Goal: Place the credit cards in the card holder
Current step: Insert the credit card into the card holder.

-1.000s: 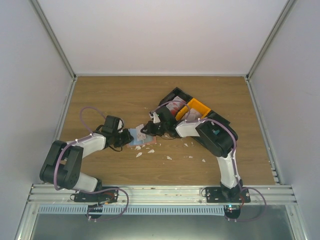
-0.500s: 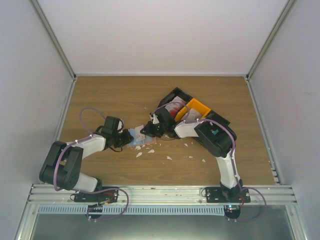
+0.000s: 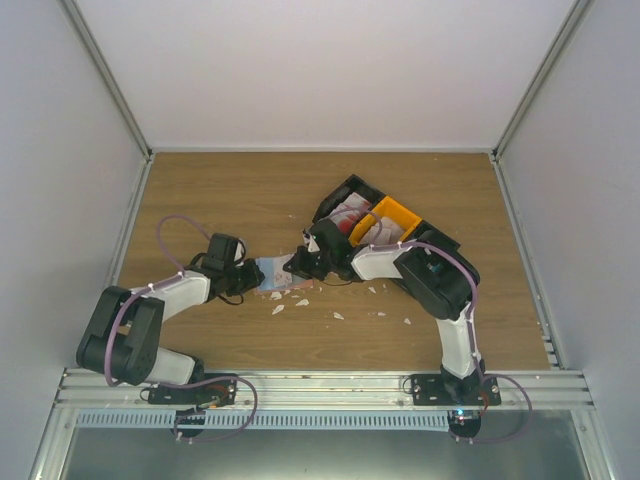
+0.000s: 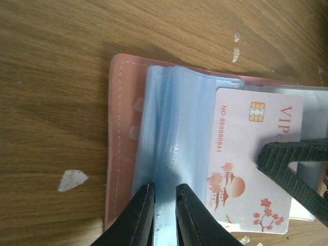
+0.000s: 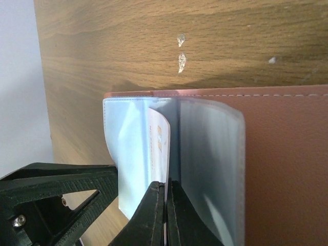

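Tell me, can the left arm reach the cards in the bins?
Probably not: the left gripper is busy at the card holder, and the right arm lies across the way.

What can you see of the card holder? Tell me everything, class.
The card holder lies open on the wooden table. Its cover is salmon-pink and leather-like, with stitching along the edge. Inside are clear pale-blue plastic sleeves. The left gripper is slightly open at a few sleeves. The right gripper holds a white chip card pushed in between sleeves.

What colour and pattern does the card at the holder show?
The card is whitish-pink with orange-red blossoms; left wrist view.
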